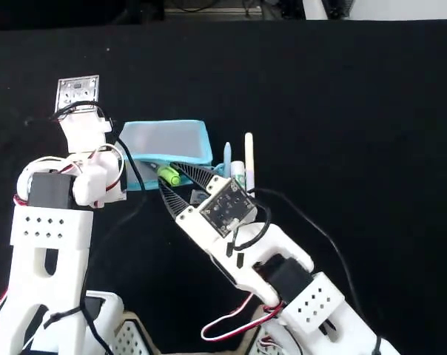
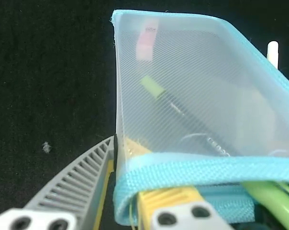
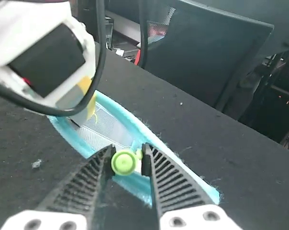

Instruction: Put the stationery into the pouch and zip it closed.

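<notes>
Here's the blue-trimmed mesh pouch [image 1: 168,140], lying on the black tabletop [image 1: 357,111] with its open mouth turned toward the two arms. The left pincer [image 2: 119,143] is at one corner of that mouth and is clamped on the pouch's blue lip. Its grey finger is outside the mesh and its yellow jaw is tucked under the trim. The right pincer [image 3: 127,149] sits right at the mouth of the pouch, parted only as wide as the green marker [image 3: 124,162] it grips. Both ribbed fingers press against the marker's barrel. From overhead the marker lies at the pouch's lip, pointing in at the opening, with part of it past the lip. Seen through the pouch's mesh wall, a pink item [image 2: 145,43] shows toward the closed end. The dark part and green end of the gripped marker show nearer the mouth. Outside the pouch, just beside the end away from the left pincer, a blue pen [image 1: 227,159] and a white pen [image 1: 249,155] lie side by side on the tabletop. Between them is a shorter pale piece [image 1: 238,171] that I can't identify.
</notes>
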